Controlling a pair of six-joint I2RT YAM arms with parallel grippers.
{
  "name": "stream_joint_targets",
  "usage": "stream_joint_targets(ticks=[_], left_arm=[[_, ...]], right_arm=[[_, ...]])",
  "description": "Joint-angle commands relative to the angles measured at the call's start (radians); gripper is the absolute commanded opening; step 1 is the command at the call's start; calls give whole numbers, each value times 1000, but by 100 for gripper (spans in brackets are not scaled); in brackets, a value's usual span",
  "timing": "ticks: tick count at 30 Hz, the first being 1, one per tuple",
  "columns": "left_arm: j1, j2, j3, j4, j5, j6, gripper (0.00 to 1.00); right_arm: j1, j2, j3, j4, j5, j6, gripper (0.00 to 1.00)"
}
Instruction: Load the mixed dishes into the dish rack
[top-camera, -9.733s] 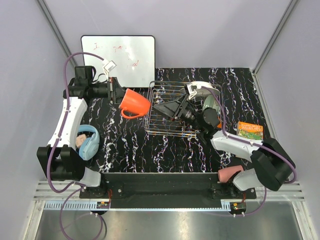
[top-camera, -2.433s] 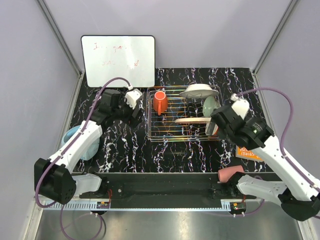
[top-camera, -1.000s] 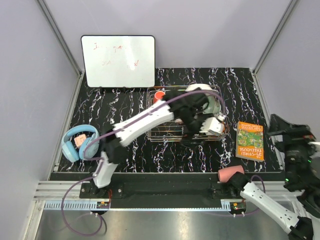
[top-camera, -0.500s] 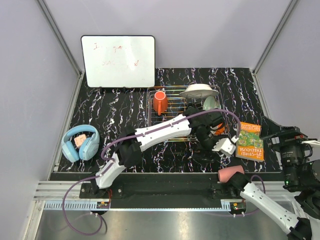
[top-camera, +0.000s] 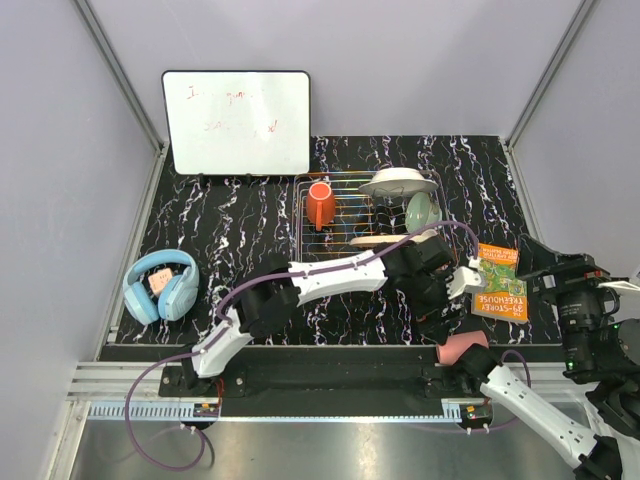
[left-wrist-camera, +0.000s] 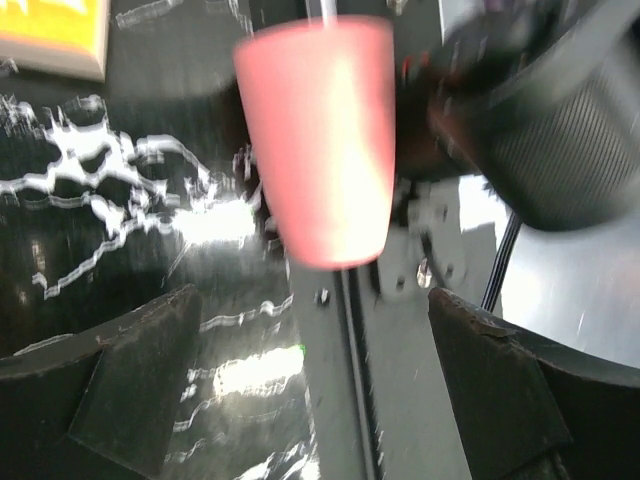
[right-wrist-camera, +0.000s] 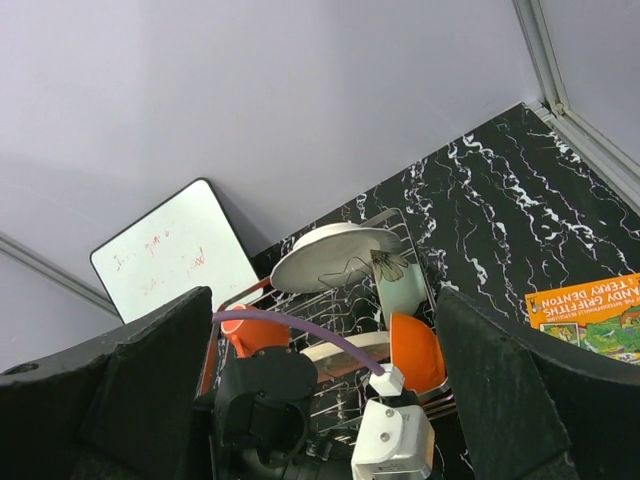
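The pink cup (top-camera: 462, 347) lies on its side at the table's near edge, by the right arm's base. In the left wrist view the pink cup (left-wrist-camera: 320, 140) is blurred, just ahead of my open left gripper (left-wrist-camera: 330, 400), whose fingers are empty. The left gripper (top-camera: 442, 322) reaches across from the left. The dish rack (top-camera: 340, 262) holds an orange mug (top-camera: 320, 203), a white plate (top-camera: 397, 182), a mint-green bowl (top-camera: 420, 210) and a flat plate (top-camera: 378, 239). My right gripper (top-camera: 536, 262) hangs open and empty, high at the right; the right gripper (right-wrist-camera: 325, 400) looks down on the rack (right-wrist-camera: 340, 300).
An orange book (top-camera: 500, 283) lies right of the rack, close to the left wrist. Blue headphones (top-camera: 160, 285) sit at the left edge. A whiteboard (top-camera: 238, 120) leans at the back left. An orange dish (right-wrist-camera: 415, 350) stands at the rack's right end.
My left arm has swung off the rack's right end toward the near right edge, down to the pink cup. The right arm stays raised at the right with little movement.
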Motion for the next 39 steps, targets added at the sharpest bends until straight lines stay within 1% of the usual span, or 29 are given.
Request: stream_joint_targets(ticks=[1, 8, 19, 30, 39], left_arm=[[-32, -21, -10, 156, -55, -150, 99], [-47, 7, -33, 170, -63, -165, 99], [-73, 39, -82, 170, -36, -112, 99], [-93, 93, -59, 191, -26, -130, 99], [-102, 146, 16, 220, -48, -171, 99]], right_arm=[[-2, -18, 18, 8, -1, 1, 100], [-2, -24, 35, 3, 4, -16, 100], [-2, -11, 62, 0, 5, -39, 100], [-2, 1, 79, -34, 16, -36, 100], [-2, -8, 87, -63, 8, -25, 100]])
